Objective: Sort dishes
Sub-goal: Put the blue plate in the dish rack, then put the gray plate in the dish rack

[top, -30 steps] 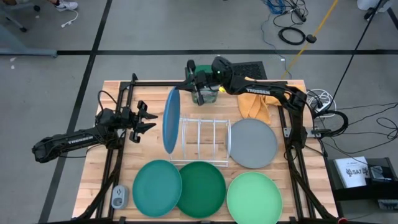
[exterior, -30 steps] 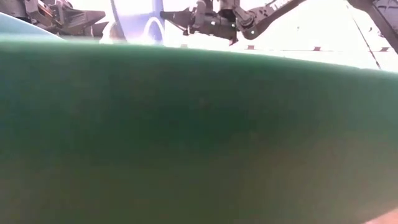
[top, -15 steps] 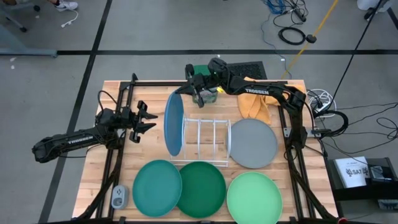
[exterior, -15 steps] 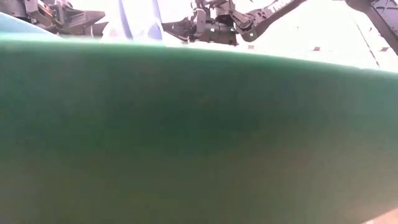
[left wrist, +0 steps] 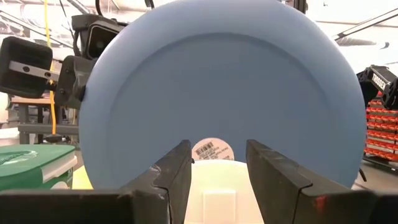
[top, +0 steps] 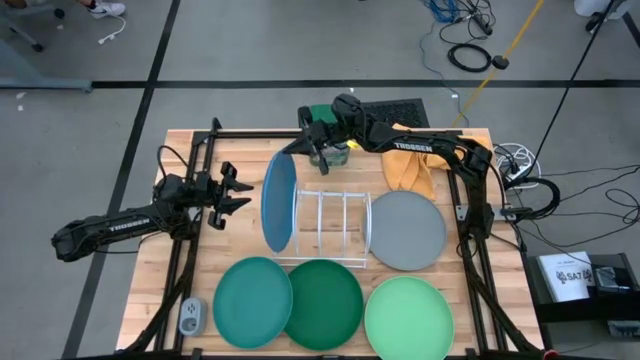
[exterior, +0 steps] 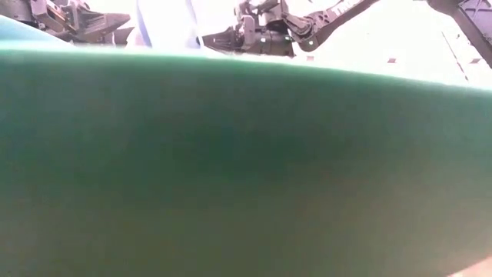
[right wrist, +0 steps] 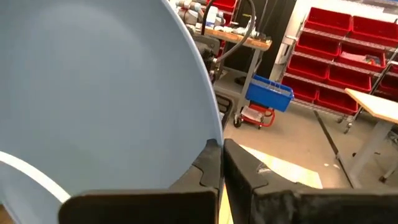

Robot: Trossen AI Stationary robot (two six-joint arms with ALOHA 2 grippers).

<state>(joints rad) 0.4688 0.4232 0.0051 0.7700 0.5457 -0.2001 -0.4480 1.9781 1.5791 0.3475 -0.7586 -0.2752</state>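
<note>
From above, the blue plate (top: 279, 202) stood on edge at the left end of the white rack (top: 331, 226), pinched at its far rim by the right gripper (top: 305, 147), most likely so it could drop into a slot. The right arm reached in from the far right corner, bent across the table's back edge. The left gripper (top: 238, 191) waited just left of the plate, fingers spread and empty, its arm stretched low from the left. The grey plate (top: 407, 230) lay flat right of the rack; the teal (top: 252, 302), dark green (top: 325, 304) and light green (top: 408, 316) plates lay in a row at the near edge. The low view was mostly blocked by a green rim. The left wrist showed the plate's face upright beyond open fingers (left wrist: 176, 171). The right wrist showed the fingers (right wrist: 208, 163) closed on the plate's edge.
</note>
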